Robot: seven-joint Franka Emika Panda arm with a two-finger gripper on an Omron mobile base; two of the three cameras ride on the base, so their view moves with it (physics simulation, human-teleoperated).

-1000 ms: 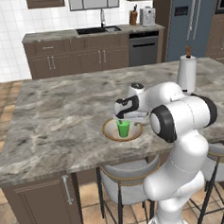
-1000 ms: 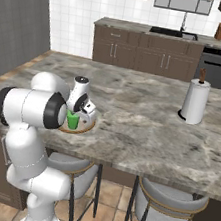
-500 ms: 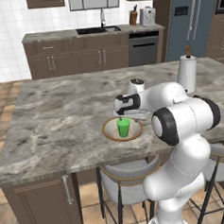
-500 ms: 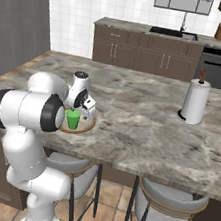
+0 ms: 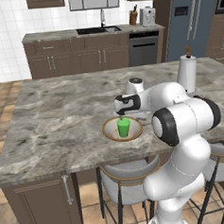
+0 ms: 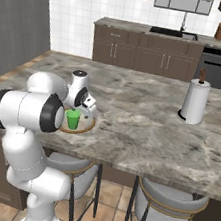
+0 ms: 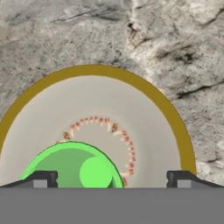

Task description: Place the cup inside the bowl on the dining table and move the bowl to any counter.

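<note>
The green cup point(image 5: 124, 127) stands upright inside the brown-rimmed cream bowl point(image 5: 107, 129) near the front edge of the dining table point(image 5: 61, 108). My gripper point(image 5: 122, 115) hangs just above the cup, open, with nothing between its fingers. From the right base camera the cup point(image 6: 72, 118) sits in the bowl point(image 6: 91, 125) right beside my arm, with the gripper point(image 6: 85, 109) over it. Looking down from the hand, the cup point(image 7: 72, 168) lies low in the bowl point(image 7: 144, 131), and the gripper point(image 7: 111, 179) tips stand wide apart, the left one over the cup and the right one over the bowl's right side.
A white paper towel roll point(image 5: 187, 73) stands at the table's far right point(image 6: 195, 101). Grey stools point(image 5: 123, 179) sit under the front edge. The wall counter point(image 5: 56, 35) with a sink runs along the back, beside a dishwasher and a fridge.
My hand has lifted slightly away from the cup. The cup and bowl have stayed in place.
</note>
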